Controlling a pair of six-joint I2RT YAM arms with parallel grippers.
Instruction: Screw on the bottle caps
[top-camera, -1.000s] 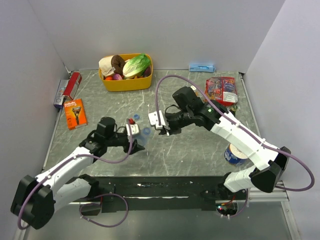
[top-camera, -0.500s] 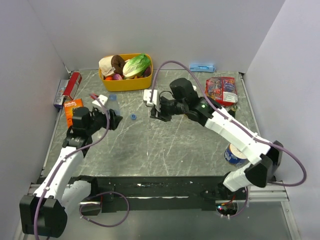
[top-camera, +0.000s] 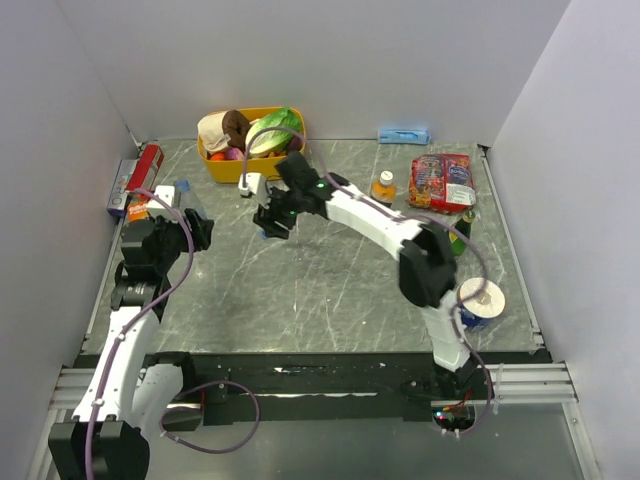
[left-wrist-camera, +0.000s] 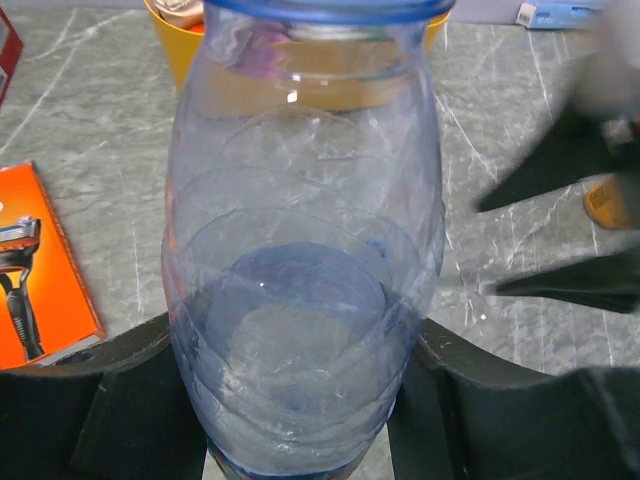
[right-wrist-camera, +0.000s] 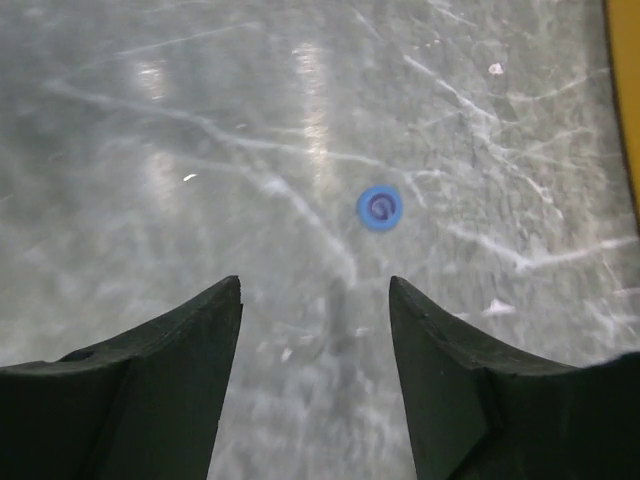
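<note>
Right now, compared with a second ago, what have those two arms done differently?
Both arms swung left and toward the far side. The left tool carried the clear bottle it grips from the middle to the left edge. The right tool opened and hangs over the blue cap, not touching it. The cap and the yellow bin stayed put.
</note>
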